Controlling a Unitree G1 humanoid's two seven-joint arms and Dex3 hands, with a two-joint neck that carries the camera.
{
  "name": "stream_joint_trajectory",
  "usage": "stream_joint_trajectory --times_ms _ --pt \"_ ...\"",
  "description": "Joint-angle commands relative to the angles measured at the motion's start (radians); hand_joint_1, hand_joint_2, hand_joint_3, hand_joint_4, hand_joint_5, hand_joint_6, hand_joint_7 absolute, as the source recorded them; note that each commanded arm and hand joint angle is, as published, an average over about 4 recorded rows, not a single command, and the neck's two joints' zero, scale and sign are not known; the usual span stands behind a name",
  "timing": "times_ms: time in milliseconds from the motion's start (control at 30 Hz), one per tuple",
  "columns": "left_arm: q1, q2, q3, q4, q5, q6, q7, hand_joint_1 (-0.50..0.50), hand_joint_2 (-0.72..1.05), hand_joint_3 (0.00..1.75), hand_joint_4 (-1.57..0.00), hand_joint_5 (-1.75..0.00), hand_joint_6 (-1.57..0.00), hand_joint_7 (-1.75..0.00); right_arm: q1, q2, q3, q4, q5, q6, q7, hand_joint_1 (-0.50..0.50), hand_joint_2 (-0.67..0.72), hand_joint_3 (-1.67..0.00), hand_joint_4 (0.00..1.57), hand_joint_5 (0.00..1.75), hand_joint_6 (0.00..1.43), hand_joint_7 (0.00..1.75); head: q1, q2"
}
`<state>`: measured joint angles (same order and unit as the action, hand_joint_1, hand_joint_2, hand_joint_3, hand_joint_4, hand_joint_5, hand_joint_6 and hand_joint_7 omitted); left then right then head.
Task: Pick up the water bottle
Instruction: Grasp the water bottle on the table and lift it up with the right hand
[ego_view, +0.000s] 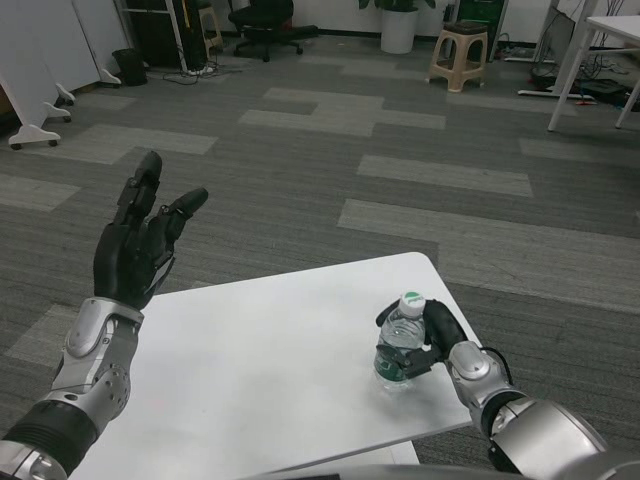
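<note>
Right hand (432, 338) wraps the upright water bottle (398, 345) on the white table (270, 380); left hand (140, 245) hangs spread, well apart.

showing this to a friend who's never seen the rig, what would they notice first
Probably the left robot hand, raised above the table's left edge with its fingers spread and holding nothing. Next, the right robot hand wrapped around an upright bottle near the table's right edge. Behind lies grey patterned carpet, with a stool far back.
</note>
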<state>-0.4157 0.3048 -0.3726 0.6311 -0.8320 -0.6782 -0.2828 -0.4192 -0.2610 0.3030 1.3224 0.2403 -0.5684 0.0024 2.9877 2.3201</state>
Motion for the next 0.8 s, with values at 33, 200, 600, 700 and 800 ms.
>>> stream_joint_trajectory --times_ms 33,200,600,700,800 --pt "0.000 -0.001 0.007 0.002 0.011 -0.009 0.001 -0.50 1.03 0.33 0.00 -0.82 0.00 0.00 -0.011 -0.009 -0.033 -0.050 0.009 -0.003 0.012 -0.42 -0.60 -1.59 1.57 1.65 1.36 1.61 0.000 -0.001" --pt "-0.006 0.000 0.006 0.004 0.011 -0.009 0.001 -0.50 1.05 0.35 0.00 -0.82 0.00 0.00 -0.011 -0.015 -0.068 -0.097 0.008 -0.005 0.014 -0.42 -0.60 -1.59 1.57 1.65 1.34 1.61 0.006 -0.001" --pt "-0.011 0.002 0.009 0.009 0.008 -0.008 0.001 -0.50 0.96 0.35 0.00 -0.82 0.00 0.00 -0.012 -0.030 -0.068 -0.228 0.008 -0.005 0.016 -0.42 -0.60 -1.59 1.53 1.65 1.31 1.61 0.007 -0.010" --pt "-0.015 0.003 0.009 0.014 0.007 -0.006 0.001 -0.50 1.00 0.35 0.00 -0.82 0.00 0.00 -0.012 -0.042 -0.067 -0.283 0.008 -0.004 0.016 -0.42 -0.60 -1.59 1.51 1.65 1.31 1.61 0.007 -0.015" --pt "-0.021 0.004 0.009 0.020 0.006 -0.005 0.001 -0.50 1.05 0.35 0.00 -0.82 0.00 0.00 -0.012 -0.050 -0.065 -0.341 0.008 -0.004 0.018 -0.42 -0.60 -1.59 1.51 1.65 1.29 1.61 0.009 -0.018"
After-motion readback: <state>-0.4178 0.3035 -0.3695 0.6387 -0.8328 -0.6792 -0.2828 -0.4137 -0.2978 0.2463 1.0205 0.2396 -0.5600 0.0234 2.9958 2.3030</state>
